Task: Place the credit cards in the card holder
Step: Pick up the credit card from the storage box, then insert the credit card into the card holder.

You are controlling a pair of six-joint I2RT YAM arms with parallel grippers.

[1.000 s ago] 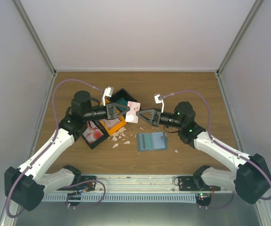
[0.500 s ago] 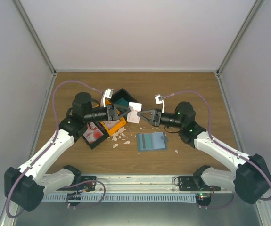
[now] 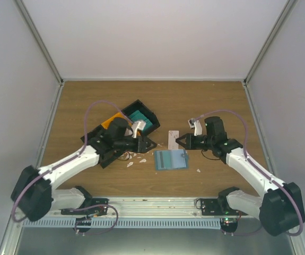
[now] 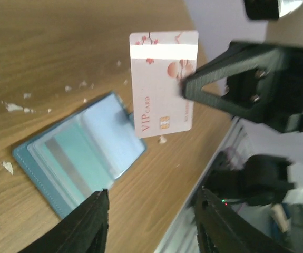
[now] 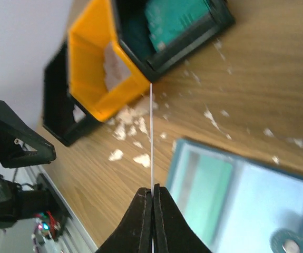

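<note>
A white credit card (image 4: 164, 84) with red marks hangs upright over the table, pinched at its edge by my right gripper (image 3: 177, 139), which is shut on it. In the right wrist view the card (image 5: 151, 132) shows edge-on above the shut fingertips (image 5: 152, 191). The slate-blue card holder (image 3: 171, 159) lies open on the wood just below it, with a teal card in one pocket (image 4: 72, 158). My left gripper (image 3: 151, 144) is open and empty, left of the card, its fingers (image 4: 96, 221) apart just beyond the holder's far left corner. More teal cards (image 3: 140, 117) sit in the bin.
The black-and-orange three-compartment bin (image 3: 121, 126) lies tilted at back left, its black compartment with the teal cards nearest the card. White scraps (image 3: 133, 156) are scattered between bin and holder, with one more (image 3: 199, 170) to the holder's right.
The card passed from my left gripper to my right. The left gripper opened and moved down and nearer, slightly right; the right gripper closed on the card and carried it right, above the holder.
</note>
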